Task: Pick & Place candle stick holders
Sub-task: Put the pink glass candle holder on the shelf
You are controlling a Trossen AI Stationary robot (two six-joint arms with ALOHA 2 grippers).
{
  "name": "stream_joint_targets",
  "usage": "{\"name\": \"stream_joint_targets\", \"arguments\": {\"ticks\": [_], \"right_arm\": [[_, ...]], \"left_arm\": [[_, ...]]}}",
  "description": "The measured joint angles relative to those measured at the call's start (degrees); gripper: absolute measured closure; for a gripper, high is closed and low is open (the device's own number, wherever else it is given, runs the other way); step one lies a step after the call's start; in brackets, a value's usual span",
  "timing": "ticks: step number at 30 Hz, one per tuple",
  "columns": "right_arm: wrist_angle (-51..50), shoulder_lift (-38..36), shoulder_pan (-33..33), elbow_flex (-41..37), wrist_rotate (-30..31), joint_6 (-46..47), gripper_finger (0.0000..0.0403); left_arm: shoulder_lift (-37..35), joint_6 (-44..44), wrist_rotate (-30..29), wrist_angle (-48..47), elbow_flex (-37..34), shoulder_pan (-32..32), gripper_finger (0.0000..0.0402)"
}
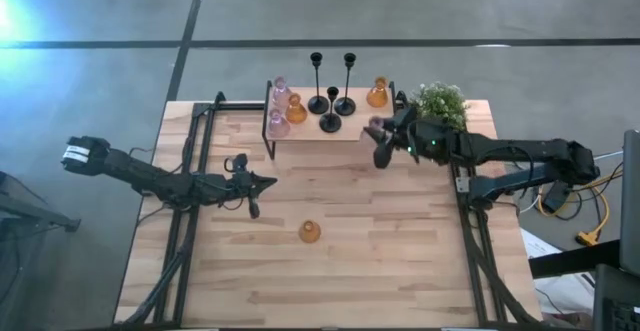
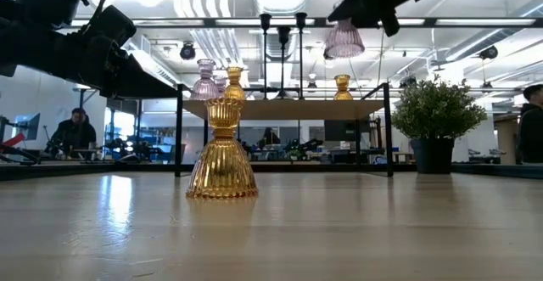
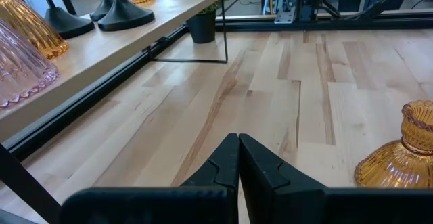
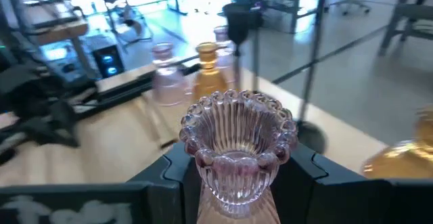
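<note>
A ribbed pink glass candle stick holder (image 4: 238, 149) is clamped between the two dark fingers of the right gripper (image 1: 378, 131), held in the air just in front of the raised wooden shelf (image 1: 312, 128) at the far edge of the table; the low view shows it hanging well above the tabletop. On that shelf stand three black metal candle stick holders (image 1: 331, 101) with thin stems and round bases, grouped near the middle, two pink glass holders (image 1: 279, 106) and an amber one (image 1: 296, 109) toward its left end, and another amber glass holder (image 1: 377, 93) toward its right end. A small green bushy plant in a dark pot (image 1: 441, 103) sits beside the shelf's right end. One squat amber glass holder (image 1: 310, 232) stands alone and upright on the light wooden table (image 1: 400, 261), near the centre. The left gripper (image 1: 256, 182) hovers over the table's left half with its fingers pressed together, holding nothing, near that lone amber holder but apart from it.
</note>
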Motion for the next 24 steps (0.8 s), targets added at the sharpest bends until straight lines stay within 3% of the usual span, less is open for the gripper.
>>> {"name": "stream_joint_targets", "arguments": {"ticks": [11,24], "right_arm": [[1.6,3.5,-8.9,-0.1,-3.3,-6.7,0.0280],[15.3,10.2,-13.3,-5.1,-3.7,-9.5,0.0280]], "left_arm": [[0.0,0.0,0.0,0.0,0.0,0.0,0.0388],[0.0,0.0,0.0,0.0,0.0,0.0,0.0388]]}}
